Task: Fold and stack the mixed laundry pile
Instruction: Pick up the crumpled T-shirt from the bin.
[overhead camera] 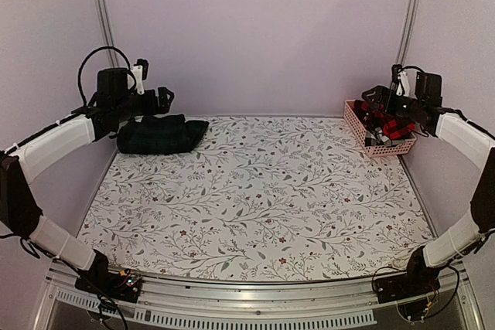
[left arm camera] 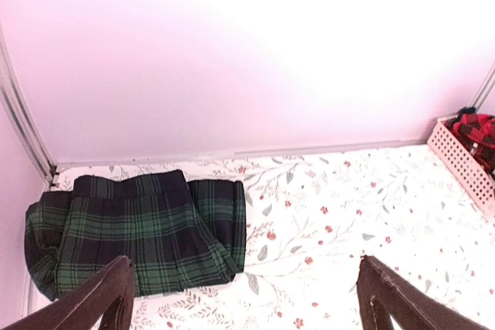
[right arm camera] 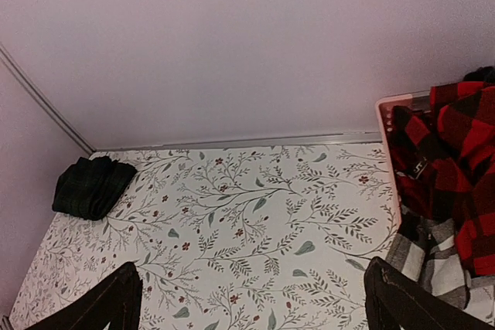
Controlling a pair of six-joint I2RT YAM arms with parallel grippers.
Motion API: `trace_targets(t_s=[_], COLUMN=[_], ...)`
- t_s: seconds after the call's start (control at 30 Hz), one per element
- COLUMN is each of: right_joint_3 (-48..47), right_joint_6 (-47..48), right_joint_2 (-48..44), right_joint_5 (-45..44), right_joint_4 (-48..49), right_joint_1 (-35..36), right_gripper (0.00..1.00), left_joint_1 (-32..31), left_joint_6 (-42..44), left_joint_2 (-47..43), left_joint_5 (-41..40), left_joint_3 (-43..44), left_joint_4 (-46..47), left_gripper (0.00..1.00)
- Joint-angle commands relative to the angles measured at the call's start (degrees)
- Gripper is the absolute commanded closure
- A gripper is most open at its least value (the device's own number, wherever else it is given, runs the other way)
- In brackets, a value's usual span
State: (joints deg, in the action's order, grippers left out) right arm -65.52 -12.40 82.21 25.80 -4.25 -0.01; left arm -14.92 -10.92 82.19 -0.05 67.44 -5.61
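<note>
- Top external view: the left gripper (overhead camera: 161, 99) hangs at the far left corner, high above and in front of a folded dark green tartan piece (overhead camera: 158, 134) of soft fabric. This piece lies flat on the white leaf-patterned table cloth (overhead camera: 255, 199).
- The right gripper (overhead camera: 377, 100) hovers over a pink slatted plastic basket (overhead camera: 370, 141) at the far right edge of the table. A crumpled red-and-black checked flannel shirt (overhead camera: 396, 127) sits in the basket among darker clothes.
- Left wrist view: the left gripper (left arm camera: 247, 295) has its jaws spread wide, with nothing between them. One finger (left arm camera: 108, 299) is over the near edge of the tartan piece (left arm camera: 139, 226); they do not touch. The basket (left arm camera: 464, 161) shows at the far right with the flannel shirt (left arm camera: 476, 130) in it, well apart from the tartan piece.
- Right wrist view: the right gripper (right arm camera: 251, 295) is likewise released and holds nothing. Its right finger (right arm camera: 402, 299) is near the basket (right arm camera: 390, 103). The flannel shirt (right arm camera: 456, 152) spills over the basket wall, and a grey-and-white checked cloth (right arm camera: 429, 256) lies under it. The tartan piece (right arm camera: 93, 185) rests at the far left corner of the table cloth (right arm camera: 255, 214).
</note>
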Motion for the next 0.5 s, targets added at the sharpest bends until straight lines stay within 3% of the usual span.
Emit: trace_targets(t_s=[0.0, 0.27, 0.47], right_joint_3=[-7.19, -25.18, -38.15], right_joint_6=[0.24, 3.67, 6.93], right_joint_2=[4.69, 19.30, 32.39], right_joint_5=[-9.26, -23.20, -30.17], right_joint_4=[-2.86, -6.83, -10.52], right_joint_1=[-7.21, -11.22, -11.45], right_gripper=[0.01, 0.01, 0.01], left_joint_1=[-0.09, -1.34, -1.94], left_joint_6=[-2.27, -3.38, -4.20], left_joint_2=[-1.60, -4.02, -6.13], left_joint_5=[0.23, -6.83, -6.55], left_joint_3=[-1.68, -5.47, -8.41], left_joint_4=[8.25, 7.72, 9.96], left_gripper=[0.00, 0.00, 0.00])
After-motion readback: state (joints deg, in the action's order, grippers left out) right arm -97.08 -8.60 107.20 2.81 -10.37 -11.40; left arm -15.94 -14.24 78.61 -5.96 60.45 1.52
